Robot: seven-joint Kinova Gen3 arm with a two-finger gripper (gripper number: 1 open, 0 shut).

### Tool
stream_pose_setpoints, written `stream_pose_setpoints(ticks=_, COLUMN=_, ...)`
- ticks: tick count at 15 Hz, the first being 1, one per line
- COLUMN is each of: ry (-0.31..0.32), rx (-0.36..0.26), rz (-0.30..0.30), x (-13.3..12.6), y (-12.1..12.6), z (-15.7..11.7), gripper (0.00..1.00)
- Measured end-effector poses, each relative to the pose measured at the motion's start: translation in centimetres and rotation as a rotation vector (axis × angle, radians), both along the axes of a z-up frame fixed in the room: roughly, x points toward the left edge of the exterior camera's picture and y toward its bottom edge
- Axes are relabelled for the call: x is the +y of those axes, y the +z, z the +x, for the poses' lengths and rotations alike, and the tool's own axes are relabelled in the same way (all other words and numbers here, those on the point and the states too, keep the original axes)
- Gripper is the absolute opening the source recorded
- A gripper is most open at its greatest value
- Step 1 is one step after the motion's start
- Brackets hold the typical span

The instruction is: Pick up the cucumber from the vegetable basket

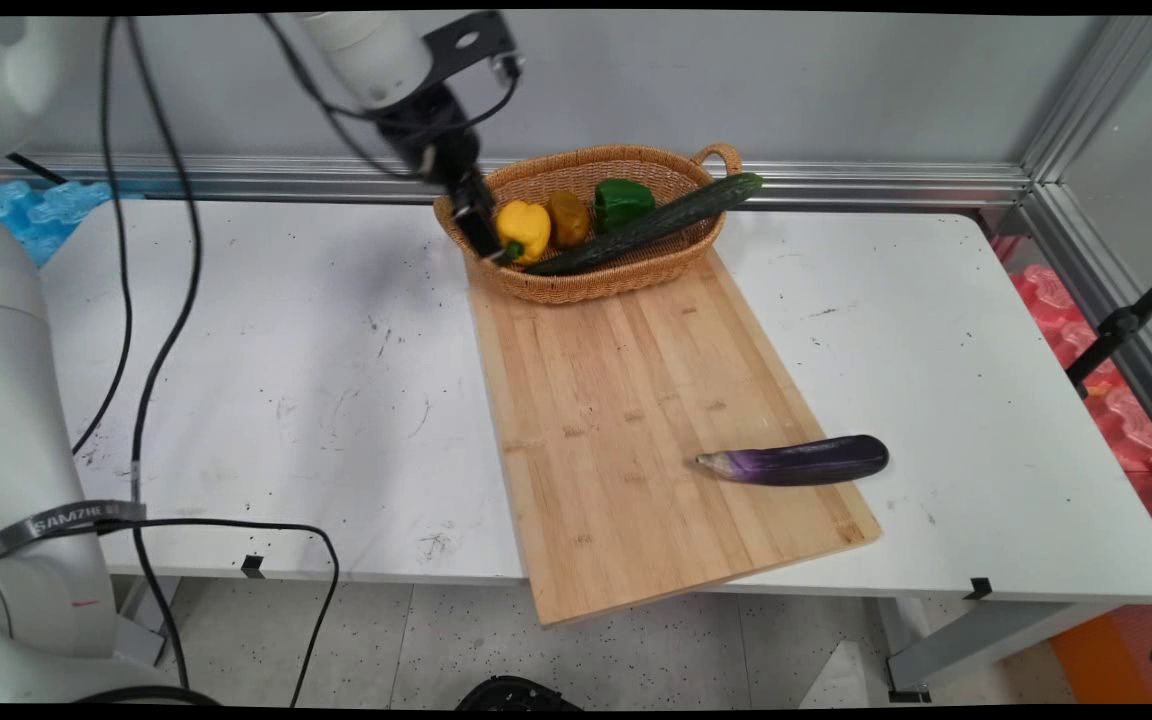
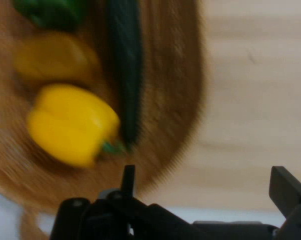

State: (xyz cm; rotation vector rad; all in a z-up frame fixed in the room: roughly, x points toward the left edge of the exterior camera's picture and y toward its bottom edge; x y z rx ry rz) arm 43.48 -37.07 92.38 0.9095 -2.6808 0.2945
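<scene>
The gripper point(image 1: 491, 245), fingers spread and holding nothing, hangs at the basket's point(image 1: 636, 278) left rim beside the yellow pepper point(image 1: 524, 229) — right of it lie a brownish vegetable point(image 1: 568, 217), green pepper point(image 1: 622, 202) and cucumber point(image 1: 656, 222) — while the eggplant point(image 1: 796, 461) lies well in front of the basket on the board point(image 1: 636, 400).

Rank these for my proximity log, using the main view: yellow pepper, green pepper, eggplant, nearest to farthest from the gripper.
1. Yellow pepper, in the basket's left end, right beside the gripper.
2. Green pepper, farther right in the basket.
3. Eggplant, on the cutting board's near right edge.
</scene>
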Motion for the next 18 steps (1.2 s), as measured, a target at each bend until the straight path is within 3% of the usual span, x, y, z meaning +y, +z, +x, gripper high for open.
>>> stream_pose_setpoints(ticks=4, ry=-0.005, rx=0.044, rz=-0.084, x=-4.8, y=0.1, z=-0.9, gripper=1.00)
stream_pose_setpoints(ticks=8, ry=-0.029, rx=0.102, rz=-0.124, x=-8.5, y=-0.6, z=-2.0, gripper=1.00)
stream_pose_setpoints(ticks=18, ry=-0.052, rx=0.204, rz=-0.172, x=-13.9, y=-4.8, z=-4.5, gripper=1.00)
